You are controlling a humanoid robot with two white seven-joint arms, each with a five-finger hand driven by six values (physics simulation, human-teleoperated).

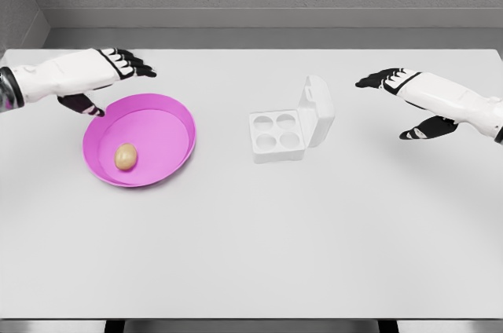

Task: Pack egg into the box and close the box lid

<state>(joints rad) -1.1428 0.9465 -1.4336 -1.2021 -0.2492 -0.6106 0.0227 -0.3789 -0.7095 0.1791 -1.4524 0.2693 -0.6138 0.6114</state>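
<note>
Just below open left hand [106, 74], egg [126, 156] in pink bowl [177, 105]

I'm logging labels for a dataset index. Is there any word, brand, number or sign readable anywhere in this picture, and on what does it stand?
None: no text, number or sign can be read in the head view.
Pink bowl: plain, no marking.
Egg: no stamp visible.
White egg box and its raised lid: blank.
Left hand and right hand: only black and white parts, no lettering.
Table: bare of print.

Matt pink plastic bowl [169, 109], smooth white box [277, 137], matt table [314, 239]
</note>
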